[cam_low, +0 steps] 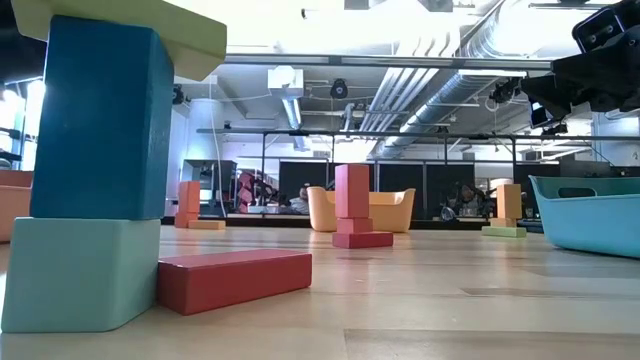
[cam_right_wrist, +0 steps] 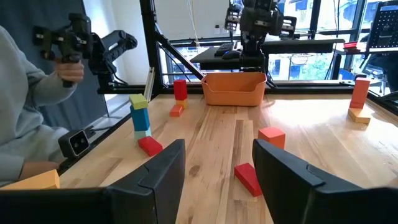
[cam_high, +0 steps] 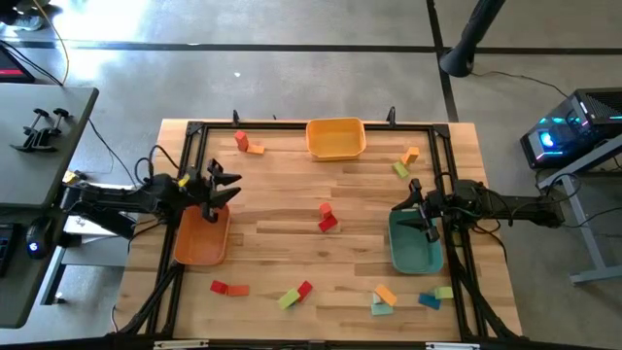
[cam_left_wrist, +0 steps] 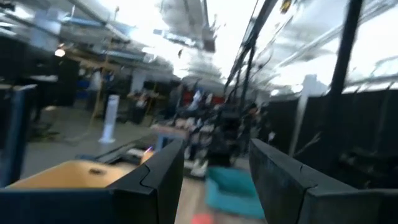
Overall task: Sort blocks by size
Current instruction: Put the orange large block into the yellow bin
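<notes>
Hovering over the orange tray [cam_high: 202, 243], the left hand [cam_high: 216, 185] is parted and empty, as is the right hand [cam_high: 416, 209] above the teal tray [cam_high: 415, 248].

The left gripper [cam_high: 216, 185] hangs over one tray's [cam_high: 199, 243] far end, the right gripper [cam_high: 416, 206] over another tray [cam_high: 413, 248] across the table, with two blocks [cam_high: 327, 217] on the boards between them and a third tray [cam_high: 335, 138] beyond both.

Left end effector [cam_high: 216, 185] parted, empty, arm extended inward; right end effector [cam_high: 420, 206] likewise.
</notes>
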You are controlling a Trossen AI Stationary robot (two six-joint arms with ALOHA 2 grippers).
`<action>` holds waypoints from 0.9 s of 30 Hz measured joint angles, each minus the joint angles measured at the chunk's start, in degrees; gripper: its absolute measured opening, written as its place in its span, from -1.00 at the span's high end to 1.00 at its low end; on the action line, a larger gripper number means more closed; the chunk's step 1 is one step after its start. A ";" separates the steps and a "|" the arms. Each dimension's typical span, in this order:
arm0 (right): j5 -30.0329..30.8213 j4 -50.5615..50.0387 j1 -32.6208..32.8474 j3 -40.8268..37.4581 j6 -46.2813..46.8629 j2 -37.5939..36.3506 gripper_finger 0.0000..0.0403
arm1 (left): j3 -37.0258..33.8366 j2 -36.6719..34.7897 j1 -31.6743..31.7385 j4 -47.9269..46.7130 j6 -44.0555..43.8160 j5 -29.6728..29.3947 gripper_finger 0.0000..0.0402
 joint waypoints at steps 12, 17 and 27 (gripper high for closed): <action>0.01 -0.02 -0.02 0.00 0.02 0.02 0.09 | 9.33 30.50 -1.55 4.42 10.42 0.76 0.18; 0.00 0.00 -0.01 0.00 0.01 0.01 0.09 | 16.99 47.00 -1.30 4.14 11.13 0.75 0.17; 0.02 0.00 -0.02 0.00 0.00 0.00 0.09 | 29.46 71.63 1.44 10.11 6.79 1.00 -0.19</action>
